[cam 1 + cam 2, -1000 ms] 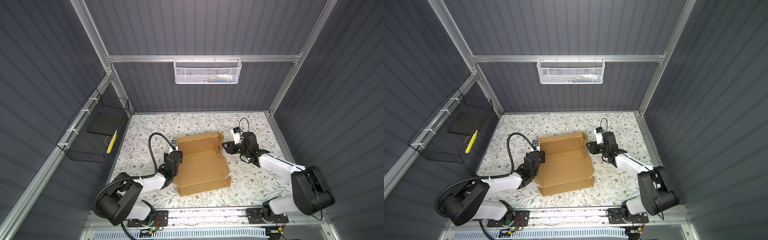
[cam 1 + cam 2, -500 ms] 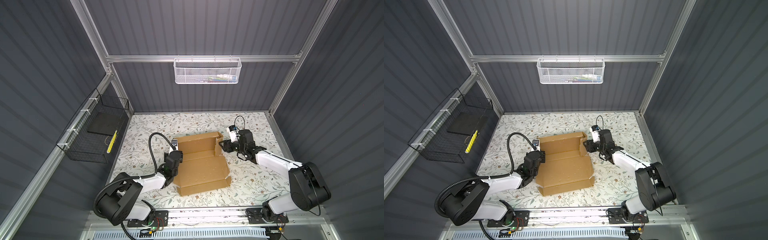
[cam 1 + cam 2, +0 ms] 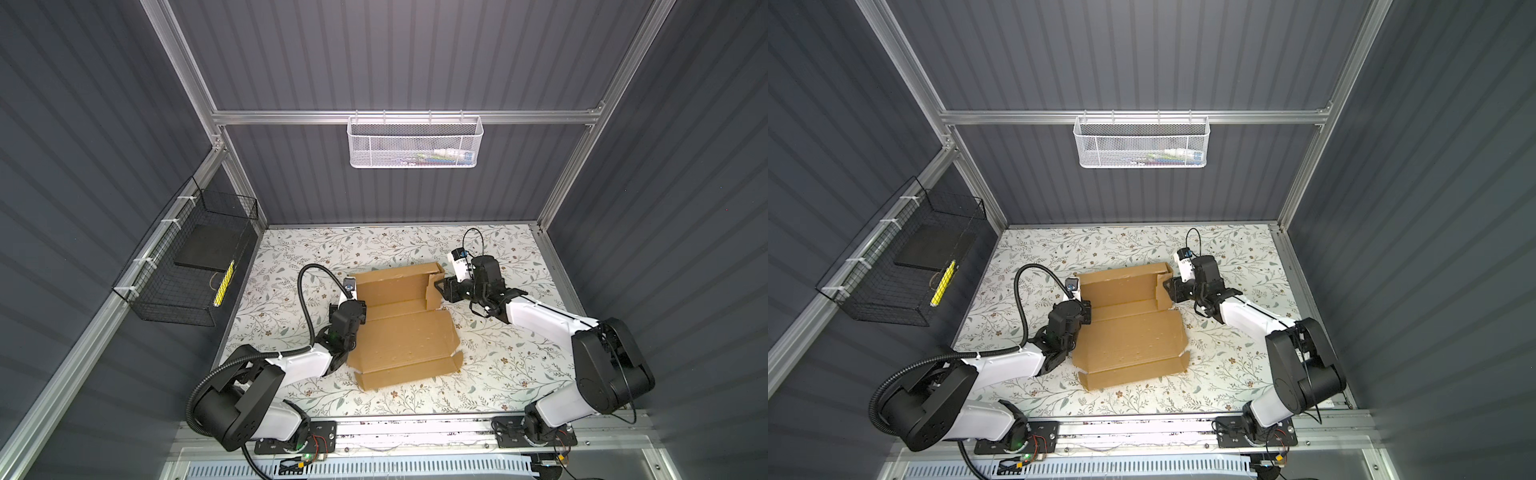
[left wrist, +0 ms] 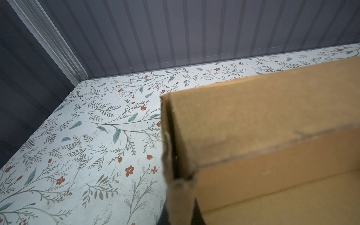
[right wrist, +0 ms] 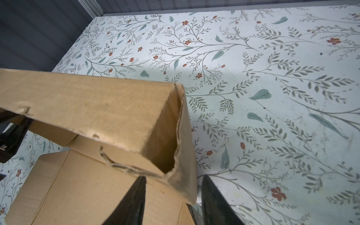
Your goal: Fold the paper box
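**Item 1. Paper box** point(image 3: 403, 332): brown corrugated cardboard, half erected, lying about the middle of the floral table point(image 3: 374, 245). The base panel lies flat, the far panel is raised, and a low flap runs along the near edge. Both top views give the whole outline point(image 3: 1129, 332). The left wrist view gives only one corner of it, the right wrist view much of it.

**Item 2. Left claw** point(image 3: 360, 306): at the box's left edge, beside the raised far panel.
- In both top views the wrist hides the fingertips.
- The left wrist view point(image 4: 180, 216) supplies the grip. The left wall point(image 4: 171, 155) stands edge-on between two dark fingers point(image 4: 197, 215), which are pressed together on the cardboard.

**Item 3. Right claw** point(image 3: 437, 286): at the box's far right corner, against the upright right flap point(image 3: 432, 291).
- The top views do not show the gap between the fingers.
- The right wrist view point(image 5: 171, 202) shows the fingers spread, one over the box base and one over the table. The flap's lower corner point(image 5: 183, 187) sits between them with space on both sides, so it is not pinched.

**Item 4. Fixtures, seen in the top views only.**
- White wire basket point(image 3: 413, 145) hung on the far wall rail. Its contents are too small to name.
- Black wire basket point(image 3: 183, 266) on the left wall, holding a dark flat slab and a yellow strip.
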Robot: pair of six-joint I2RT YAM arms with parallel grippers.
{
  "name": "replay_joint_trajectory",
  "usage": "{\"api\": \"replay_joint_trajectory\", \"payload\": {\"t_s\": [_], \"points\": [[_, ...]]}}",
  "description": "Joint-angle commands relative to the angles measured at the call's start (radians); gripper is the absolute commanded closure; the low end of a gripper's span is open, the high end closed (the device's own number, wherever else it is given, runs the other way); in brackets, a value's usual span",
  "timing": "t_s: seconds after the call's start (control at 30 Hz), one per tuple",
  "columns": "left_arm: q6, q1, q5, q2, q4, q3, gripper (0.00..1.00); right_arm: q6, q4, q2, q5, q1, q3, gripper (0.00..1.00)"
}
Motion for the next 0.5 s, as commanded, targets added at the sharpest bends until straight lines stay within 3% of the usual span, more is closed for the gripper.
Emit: {"api": "replay_joint_trajectory", "payload": {"t_s": [0.0,0.47], "points": [[0.005,0.003,0.019,0.0,-0.004,0.03,1.0,-0.014,-0.012,0.02,0.007,0.011,0.034,0.53],[-0.02,0.003,0.046,0.023,-0.01,0.049,1.0,-0.022,-0.013,0.072,0.066,0.069,0.067,0.57]]}}
